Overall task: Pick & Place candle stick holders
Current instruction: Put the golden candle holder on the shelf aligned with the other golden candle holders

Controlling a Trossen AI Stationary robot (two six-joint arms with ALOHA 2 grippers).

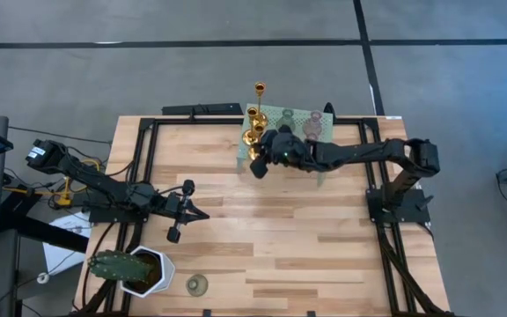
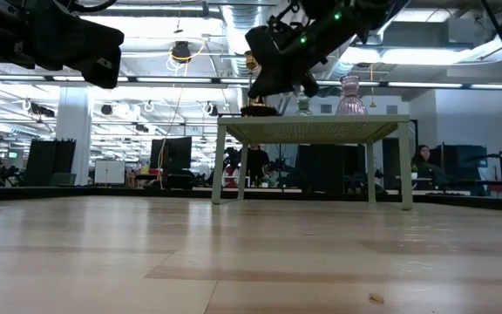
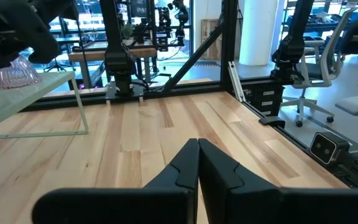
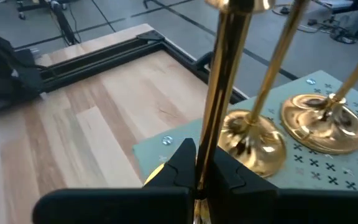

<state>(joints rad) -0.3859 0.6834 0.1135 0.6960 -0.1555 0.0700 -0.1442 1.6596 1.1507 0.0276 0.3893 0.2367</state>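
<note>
While the right gripper (image 4: 197, 163) is shut, empty, beside the thin stem of a gold candlestick holder (image 4: 224, 74) over the near-left edge of the mint-green perforated stand (image 1: 317, 170), two more gold holders (image 4: 319, 121) stand just beside it; a careless swing could topple them; the smooth stem might slip when gripped; the left gripper (image 3: 199, 163) waits pressed together, empty, over the table's left.

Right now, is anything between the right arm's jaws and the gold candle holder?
Nothing visible does. The right arm's jaws are shut, empty, beside a gold candle stick holder's stem; two other gold holders stand close beside it on the mint-green stand.
</note>
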